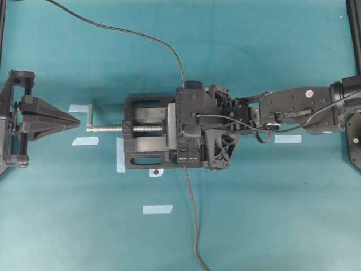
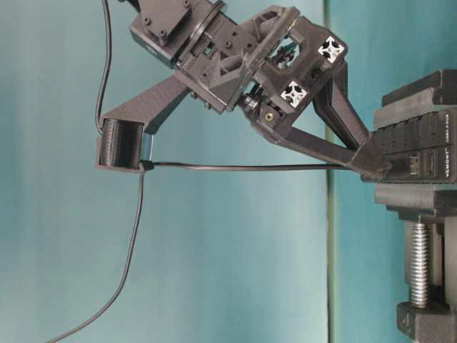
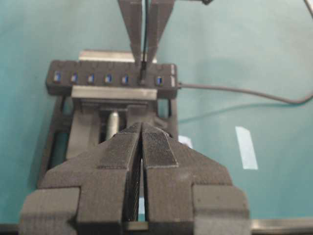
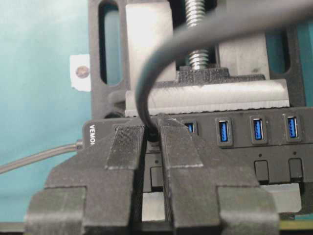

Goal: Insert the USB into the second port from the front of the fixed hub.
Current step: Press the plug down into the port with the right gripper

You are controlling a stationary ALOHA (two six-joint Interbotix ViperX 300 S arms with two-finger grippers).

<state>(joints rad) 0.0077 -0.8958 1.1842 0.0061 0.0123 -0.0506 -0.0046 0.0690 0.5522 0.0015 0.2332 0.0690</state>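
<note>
The right gripper [image 4: 152,134] is closed on the USB [image 4: 152,133], its plug pinched between the fingertips and pressed down at the hub [image 3: 111,78], which sits clamped in the vise [image 1: 148,131] on the table [image 1: 254,226]. In the left wrist view the tips meet the port row at the second opening from the end where the hub's grey cable [image 3: 234,91] leaves (I take that for the front, though nothing here confirms it). How deep the plug sits I cannot tell; the fingers hide it. The left gripper [image 3: 142,142] is closed on nothing and parked well apart from the vise.

What could go wrong: the plug may be only partly seated, or tilted, so that pushing further jams it on the port's edge or lets it slip in the fingertips. The thin black cable [image 2: 243,167], stretched taut from the plug to a holder on the arm, could tug the plug askew or pull it out once the grip loosens. A wrong count of ports would also put it in a neighbouring slot.

Counted: one hub, one vise, one USB, two grippers, and seven ports in the left wrist view (six showing blue, one covered by the plug).
</note>
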